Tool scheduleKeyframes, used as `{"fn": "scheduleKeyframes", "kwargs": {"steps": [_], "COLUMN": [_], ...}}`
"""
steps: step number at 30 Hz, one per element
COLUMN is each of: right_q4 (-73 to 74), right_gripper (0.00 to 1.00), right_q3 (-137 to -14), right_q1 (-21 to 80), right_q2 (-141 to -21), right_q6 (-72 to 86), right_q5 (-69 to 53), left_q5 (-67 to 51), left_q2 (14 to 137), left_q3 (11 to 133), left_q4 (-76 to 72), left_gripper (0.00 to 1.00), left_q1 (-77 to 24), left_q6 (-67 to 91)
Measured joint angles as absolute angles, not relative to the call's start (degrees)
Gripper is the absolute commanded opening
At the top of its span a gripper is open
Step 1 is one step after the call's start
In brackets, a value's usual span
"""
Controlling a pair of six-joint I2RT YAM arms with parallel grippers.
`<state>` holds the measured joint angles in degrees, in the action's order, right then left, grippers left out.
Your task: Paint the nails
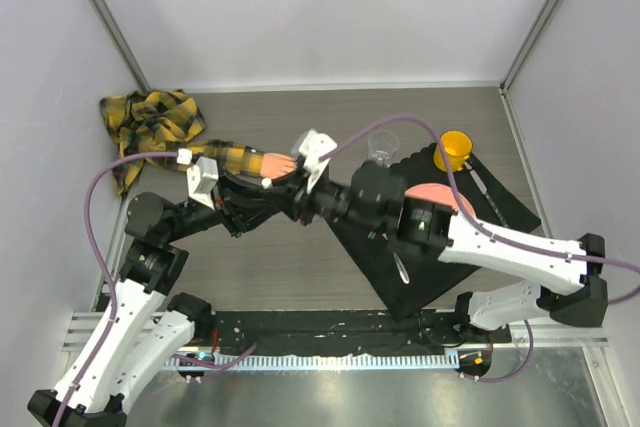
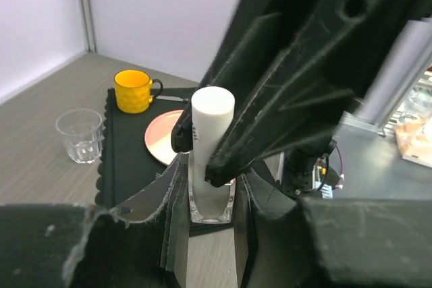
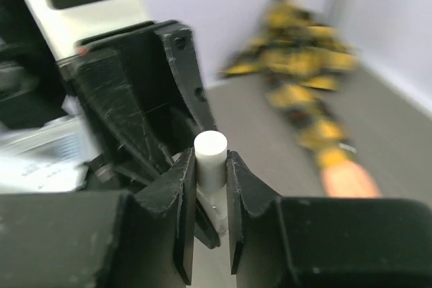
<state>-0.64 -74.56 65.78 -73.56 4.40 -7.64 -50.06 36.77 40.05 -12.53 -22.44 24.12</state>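
A small clear bottle [image 2: 210,197] with a white cap [image 2: 212,123] stands upright between both grippers. My left gripper [image 2: 211,193] is shut on its glass body. My right gripper [image 3: 210,164] comes in from the opposite side and is shut on the white cap [image 3: 210,152]. In the top view the two grippers meet at the cap [image 1: 266,183], the left gripper [image 1: 258,190] beside the right gripper [image 1: 300,197]. The peach-pink fake hand [image 1: 276,164] lies just behind them, sticking out of the yellow-black plaid sleeve [image 1: 150,122]. The hand [image 3: 347,181] is blurred, and its nails cannot be made out.
A black mat [image 1: 505,209] lies at the right with a pink plate [image 1: 438,194], a yellow mug [image 1: 455,150] and cutlery [image 1: 400,269]. A clear glass [image 1: 382,145] stands at the mat's far corner. White walls close in the table on three sides.
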Motion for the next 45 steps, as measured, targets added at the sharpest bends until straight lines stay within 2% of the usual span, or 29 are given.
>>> {"fn": "scheduleKeyframes", "kwargs": {"steps": [4, 6, 8, 9, 10, 12, 13, 14, 16, 20, 22, 25, 29, 30, 33, 37, 40, 42, 45], "right_q4": [0.7, -1.2, -1.7, -1.6, -1.3, -0.8, -0.3, 0.4, 2.0, 5.6, 6.8, 7.6, 7.6, 7.2, 5.5, 1.7, -0.4, -1.8, -3.5], "right_gripper": [0.01, 0.01, 0.06, 0.12, 0.25, 0.41, 0.54, 0.6, 0.71, 0.77, 0.77, 0.69, 0.5, 0.42, 0.39, 0.44, 0.45, 0.42, 0.25], "right_q3": [-81.1, -83.6, -84.7, -84.9, -85.0, -85.0, -85.0, -85.0, -84.7, -81.6, -79.8, -77.9, -76.7, -76.5, -75.8, -74.5, -74.3, -74.2, -74.0], "right_q1": [84.9, 88.3, 89.3, 89.4, 89.4, 89.4, 89.2, 88.9, 87.5, 81.1, 75.7, 66.6, 58.6, 57.4, 55.1, 53.4, 53.1, 53.1, 53.2], "right_q2": [-79.3, -83.0, -85.1, -85.5, -85.7, -85.7, -85.5, -85.1, -83.4, -76.8, -73.6, -70.8, -70.1, -70.1, -70.1, -70.6, -71.5, -72.4, -73.6], "right_q6": [-6.0, -7.7, -7.8, -7.7, -7.6, -7.3, -7.2, -7.1, -6.2, -2.3, 0.2, 3.1, 5.7, 6.4, 8.6, 11.2, 12.7, 13.6, 14.5], "right_q5": [41.3, 53.3, 59.2, 60.4, 61.1, 61.3, 60.3, 58.5, 53.6, 35.9, 25.3, 8.7, -10.2, -14.4, -24.0, -31.8, -35.9, -38.3, -40.8], "left_q5": [-47.9, -47.6, -47.0, -46.9, -46.9, -46.8, -46.7, -46.5, -45.4, -44.1, -44.1, -45.7, -50.9, -52.4, -55.5, -57.7, -58.5, -58.8, -59.4], "left_q2": [35.5, 35.4, 35.7, 35.9, 36.1, 36.4, 36.4, 36.3, 36.4, 37.2, 37.6, 37.9, 38.3, 38.4, 39.1, 39.5, 39.5, 39.5, 39.5], "left_q3": [41.7, 41.9, 41.9, 41.9, 41.9, 41.9, 41.9, 41.9, 41.8, 41.8, 41.8, 41.8, 41.3, 40.8, 40.2, 40.1, 40.0, 40.0, 40.0], "left_q4": [-9.2, -8.3, -6.8, -6.3, -5.9, -5.7, -5.6, -5.3, -3.7, -3.7, -4.1, -5.6, -11.2, -13.1, -16.8, -19.0, -20.2, -20.6, -21.0], "left_gripper": [0.0, 0.0, 0.0, 0.0, 0.0, 0.0, 0.0, 0.0, 0.0, 0.0, 0.0, 0.0, 0.0, 0.0, 0.0, 0.0, 0.0, 0.0, 0.0], "left_q1": [-22.9, -22.9, -23.0, -23.0, -23.0, -23.2, -23.3, -23.3, -23.2, -23.0, -23.0, -23.0, -23.0, -23.0, -23.0, -23.0, -23.0, -23.0, -23.0], "left_q6": [20.3, 18.8, 17.5, 17.2, 16.8, 16.3, 16.1, 16.2, 16.3, 16.7, 17.4, 18.7, 22.5, 24.0, 26.7, 28.4, 29.2, 29.6, 29.8]}}
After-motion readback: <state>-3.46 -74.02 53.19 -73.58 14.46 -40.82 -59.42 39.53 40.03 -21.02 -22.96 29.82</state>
